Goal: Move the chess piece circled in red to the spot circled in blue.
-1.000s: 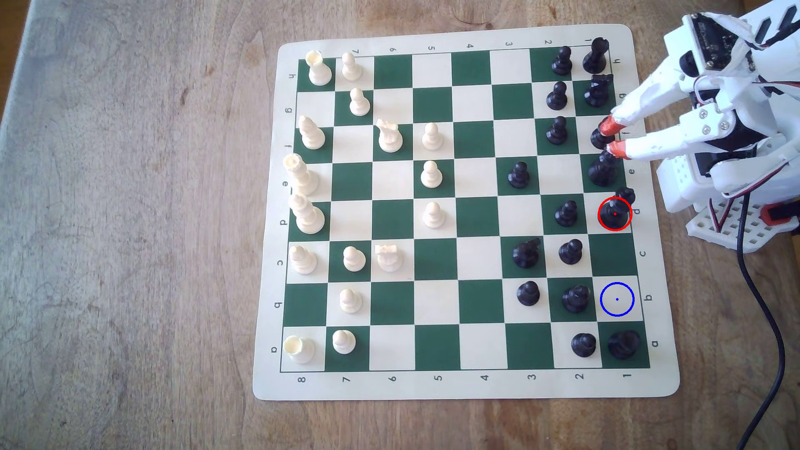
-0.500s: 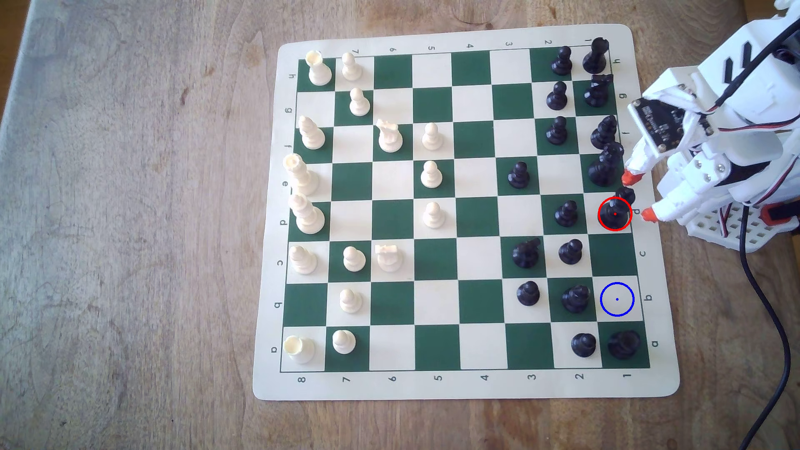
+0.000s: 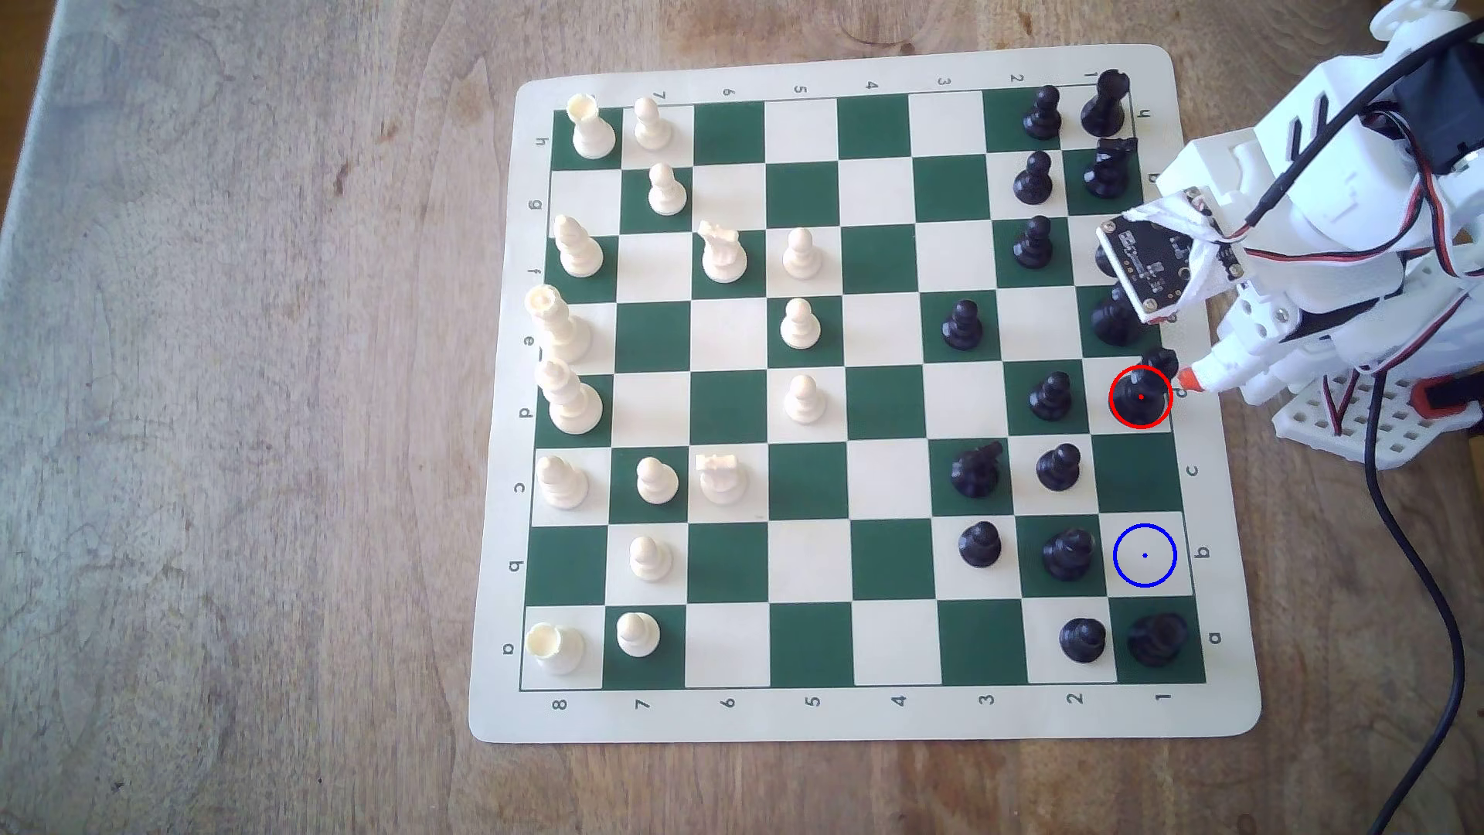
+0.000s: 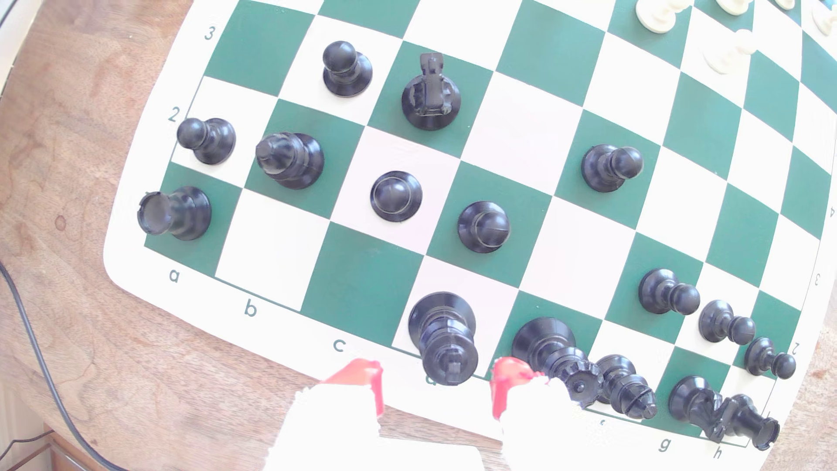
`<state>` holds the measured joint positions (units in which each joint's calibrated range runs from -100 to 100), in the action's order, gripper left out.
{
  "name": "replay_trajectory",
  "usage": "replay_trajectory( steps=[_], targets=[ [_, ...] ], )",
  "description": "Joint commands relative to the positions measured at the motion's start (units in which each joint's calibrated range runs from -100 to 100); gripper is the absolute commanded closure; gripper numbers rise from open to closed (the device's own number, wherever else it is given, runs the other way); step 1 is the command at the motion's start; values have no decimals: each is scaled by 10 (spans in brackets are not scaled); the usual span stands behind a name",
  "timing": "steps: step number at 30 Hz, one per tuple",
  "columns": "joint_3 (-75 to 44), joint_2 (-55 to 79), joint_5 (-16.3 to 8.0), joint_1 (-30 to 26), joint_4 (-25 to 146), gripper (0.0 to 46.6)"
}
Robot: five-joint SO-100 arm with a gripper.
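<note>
The tall black chess piece [image 3: 1140, 395] stands on its red-ringed cream square at the edge of the board [image 3: 891, 718], on the exterior view's right. The spot [image 3: 1144, 555] with the blue ring is two squares along the same edge row, and it has nothing on it.

The tool [image 4: 437, 385] is open and holds nothing. Its two red fingertips [image 4: 362, 376] sit just off the board edge, one on each side of the chess piece's head, not touching it yet.

Here is what could go wrong. Another tall black piece [image 4: 550, 348] stands on the very next square, and one red tip is right beside it. If the tool pushes in or shuts a bit crooked, that tip could bump this neighbor and knock it over.

The chess piece is tall, slim and shiny. A pinch high on the head could make it slip or tip.

On the way to the spot, the piece must be lifted well up. If it is carried low, its base could drag on the board. A black rook [image 3: 1156, 638] sits just past the spot, so going too far could hit it.
</note>
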<state>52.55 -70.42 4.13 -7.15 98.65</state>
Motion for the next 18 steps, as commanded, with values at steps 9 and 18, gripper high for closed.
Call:
replay_trajectory(
  steps=[9, 18],
  targets=[
    [71, 37, 22, 31, -41, 289],
    [112, 38, 24, 31, -60, 301]
  ],
)
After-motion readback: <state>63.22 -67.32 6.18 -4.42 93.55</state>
